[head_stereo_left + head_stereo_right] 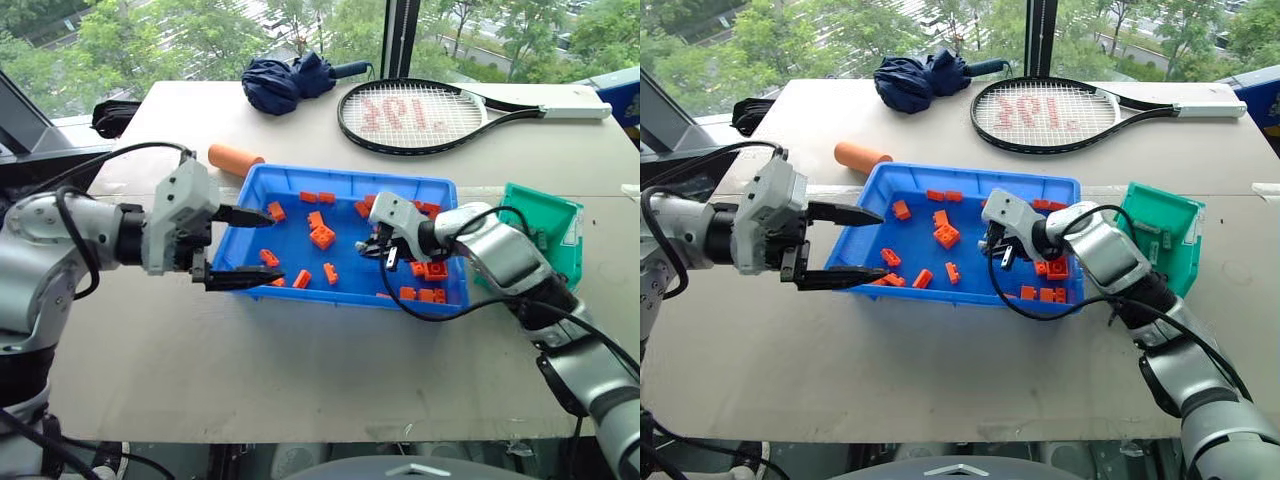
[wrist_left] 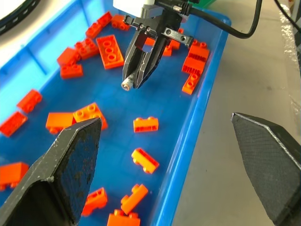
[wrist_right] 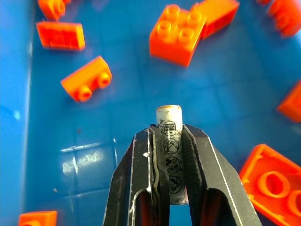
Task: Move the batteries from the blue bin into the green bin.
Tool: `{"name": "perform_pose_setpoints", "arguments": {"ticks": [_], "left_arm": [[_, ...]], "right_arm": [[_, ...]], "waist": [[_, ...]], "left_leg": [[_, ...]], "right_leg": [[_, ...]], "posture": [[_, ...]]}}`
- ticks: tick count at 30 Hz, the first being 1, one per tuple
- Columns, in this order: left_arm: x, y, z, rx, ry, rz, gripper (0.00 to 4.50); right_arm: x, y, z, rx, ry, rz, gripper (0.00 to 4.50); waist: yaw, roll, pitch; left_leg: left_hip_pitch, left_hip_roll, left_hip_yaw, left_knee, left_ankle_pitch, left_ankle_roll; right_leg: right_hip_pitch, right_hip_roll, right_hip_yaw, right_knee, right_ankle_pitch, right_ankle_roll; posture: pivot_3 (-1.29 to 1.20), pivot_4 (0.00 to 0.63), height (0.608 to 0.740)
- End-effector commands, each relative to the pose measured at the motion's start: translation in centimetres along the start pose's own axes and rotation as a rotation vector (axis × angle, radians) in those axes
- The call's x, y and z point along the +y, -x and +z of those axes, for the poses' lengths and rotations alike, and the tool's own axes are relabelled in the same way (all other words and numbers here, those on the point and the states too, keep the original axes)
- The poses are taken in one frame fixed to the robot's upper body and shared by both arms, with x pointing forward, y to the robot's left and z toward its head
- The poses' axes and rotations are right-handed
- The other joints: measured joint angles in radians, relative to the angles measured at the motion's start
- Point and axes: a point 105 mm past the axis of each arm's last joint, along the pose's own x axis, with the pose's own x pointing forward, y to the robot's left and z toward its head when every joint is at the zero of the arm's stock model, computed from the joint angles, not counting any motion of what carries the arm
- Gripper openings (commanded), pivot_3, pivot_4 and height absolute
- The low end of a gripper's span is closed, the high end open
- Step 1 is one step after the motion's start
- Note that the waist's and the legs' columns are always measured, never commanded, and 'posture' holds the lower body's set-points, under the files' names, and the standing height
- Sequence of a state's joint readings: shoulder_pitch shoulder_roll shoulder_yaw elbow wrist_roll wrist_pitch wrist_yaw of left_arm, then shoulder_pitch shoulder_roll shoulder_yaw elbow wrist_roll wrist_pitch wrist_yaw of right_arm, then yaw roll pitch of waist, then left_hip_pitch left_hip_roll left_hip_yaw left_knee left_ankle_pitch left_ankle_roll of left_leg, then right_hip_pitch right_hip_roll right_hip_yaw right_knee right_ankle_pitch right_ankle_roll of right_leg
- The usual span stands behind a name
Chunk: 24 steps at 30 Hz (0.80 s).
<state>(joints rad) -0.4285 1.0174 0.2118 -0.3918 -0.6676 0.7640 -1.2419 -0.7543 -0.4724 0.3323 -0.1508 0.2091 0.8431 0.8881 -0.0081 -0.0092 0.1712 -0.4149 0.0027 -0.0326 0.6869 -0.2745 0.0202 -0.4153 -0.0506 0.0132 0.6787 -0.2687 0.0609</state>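
Progress sits at the pick-up stage for one battery: the right gripper point(image 3: 171, 141), its two black jaws pressed tight on a small silver-white cylindrical battery point(image 3: 169, 155), hangs just above the floor of the large shallow bright-blue plastic bin point(image 1: 252, 190), so that battery is gripped but not yet carried across. The battery stands lengthwise between the jaws with its pale end poking out past their tips, and the left wrist view shows its round metal end at the point of the closed right jaws. The smaller, deeper teal-green plastic bin point(image 1: 555, 215) stands on the pale bench point(image 1: 300, 370) just beside the blue bin's right end, partly behind the right arm; what lies inside it I cannot make out, so how many batteries have already been delivered stays unknown. Around the held battery the blue bin holds scattered orange toy bricks point(image 1: 322, 236), and I spot no other battery lying loose among them, though the arm hides part of the tray. The left gripper point(image 1: 240, 245) hovers at the blue bin's left edge with its jaws spread wide and nothing between them. What remains, by my reading, is to lift the battery clear, swing it right over the green bin and release it, then check the tray for any more.
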Motion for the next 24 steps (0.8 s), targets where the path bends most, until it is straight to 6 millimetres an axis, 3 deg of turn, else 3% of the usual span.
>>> {"name": "perform_pose_setpoints", "arguments": {"ticks": [1,7,13,17,19,20,24], "left_arm": [[-0.5,-0.8,1.6,-0.070,-0.033,-0.028,4.50],[-0.5,-3.0,4.6,-0.223,-0.068,-0.100,4.50],[-0.9,-4.2,6.9,-0.328,-0.095,-0.195,4.50],[-1.0,-4.5,7.2,-0.334,-0.108,-0.218,4.50],[-1.0,-4.6,7.2,-0.333,-0.109,-0.222,4.50],[-1.0,-4.6,7.2,-0.333,-0.109,-0.223,4.50],[-1.0,-4.2,6.1,-0.301,-0.098,-0.200,4.50]], "right_arm": [[-1.0,4.6,3.1,-0.137,0.011,-0.141,0.02],[-2.9,13.9,0.7,-0.111,-0.094,-0.465,0.02],[-3.8,19.7,-3.2,0.044,-0.155,-0.700,0.02],[-4.2,21.0,-5.0,0.093,-0.201,-0.762,0.02],[-4.3,21.1,-5.3,0.098,-0.214,-0.776,1.02],[-4.3,21.1,-5.5,0.109,-0.214,-0.776,1.25],[-4.6,21.4,-5.7,0.111,-0.184,-0.812,2.98]], "waist": [[-0.002,0.000,0.000],[0.013,-0.001,0.000],[-0.004,0.000,-0.001],[-0.012,0.000,-0.001],[-0.012,0.000,-0.001],[-0.011,0.000,-0.001],[-0.005,0.000,-0.001]], "left_leg": [[0.000,0.000,0.000,0.000,0.000,0.000],[0.000,-0.001,0.000,0.000,-0.001,0.002],[0.002,0.000,0.001,0.000,-0.001,0.003],[0.003,0.000,0.003,0.000,-0.001,0.003],[0.004,0.000,0.004,0.000,-0.002,0.003],[0.004,0.000,0.004,0.000,-0.001,0.003],[0.003,0.000,0.003,0.000,-0.001,0.003]], "right_leg": [[0.000,0.000,0.000,0.000,0.000,0.000],[0.001,-0.001,0.000,0.000,0.000,0.000],[0.001,0.002,0.002,0.001,0.000,0.000],[0.001,0.001,0.004,0.001,0.000,0.000],[0.001,0.002,0.005,0.001,0.000,0.000],[0.001,0.002,0.005,0.001,0.000,0.000],[0.001,0.001,0.004,0.000,0.000,0.000]], "posture": [[0.00,0.150,0.740],[0.00,0.150,0.740],[0.00,0.150,0.740],[0.00,0.150,0.740],[0.00,0.150,0.740],[0.00,0.150,0.740],[0.00,0.150,0.740]]}}
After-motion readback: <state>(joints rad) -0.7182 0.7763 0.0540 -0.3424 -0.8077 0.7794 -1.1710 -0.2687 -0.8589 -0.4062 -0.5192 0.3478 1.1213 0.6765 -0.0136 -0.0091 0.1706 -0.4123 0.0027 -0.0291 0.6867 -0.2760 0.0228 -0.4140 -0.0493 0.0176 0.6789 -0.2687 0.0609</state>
